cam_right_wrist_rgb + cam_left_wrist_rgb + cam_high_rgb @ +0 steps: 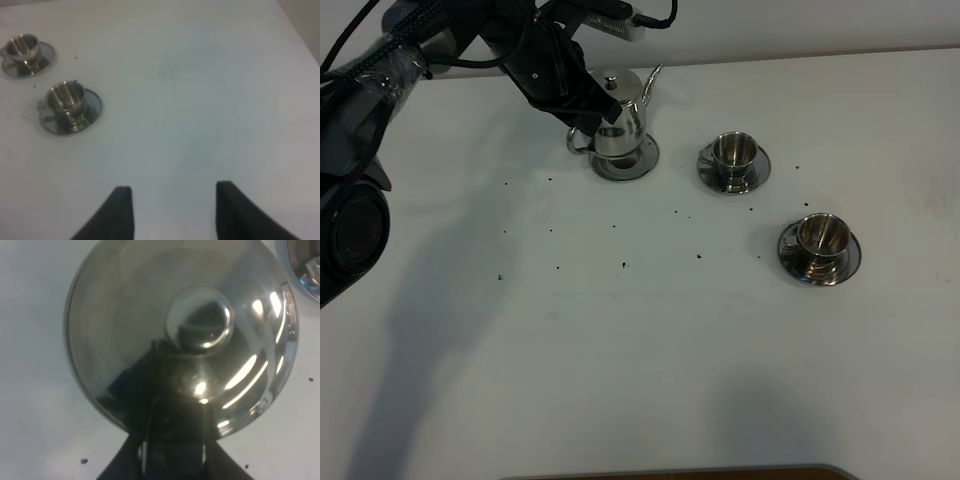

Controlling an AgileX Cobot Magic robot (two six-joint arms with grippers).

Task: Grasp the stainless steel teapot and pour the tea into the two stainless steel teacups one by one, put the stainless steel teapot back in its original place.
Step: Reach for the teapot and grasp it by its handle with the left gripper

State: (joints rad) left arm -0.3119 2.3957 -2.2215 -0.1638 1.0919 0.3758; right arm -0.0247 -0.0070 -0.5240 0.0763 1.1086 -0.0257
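The stainless steel teapot (623, 118) is held upright just above a round steel saucer at the back of the white table (620, 360), its spout pointing right. My left gripper (590, 122) reaches it from the left and is shut on its loop handle. The left wrist view looks down on the teapot lid (150, 325) and knob (200, 317), with the left gripper (172, 455) clamped on the handle. The two stainless steel teacups (733, 152) (820, 236) sit on saucers to the teapot's right and also show as teacups (65, 97) (22, 46). My right gripper (172, 210) hangs open over bare table.
Small dark specks (624, 264) are scattered over the table in front of the teapot and cups. A brown edge (670, 472) shows at the table's near side. The right arm does not appear in the exterior high view.
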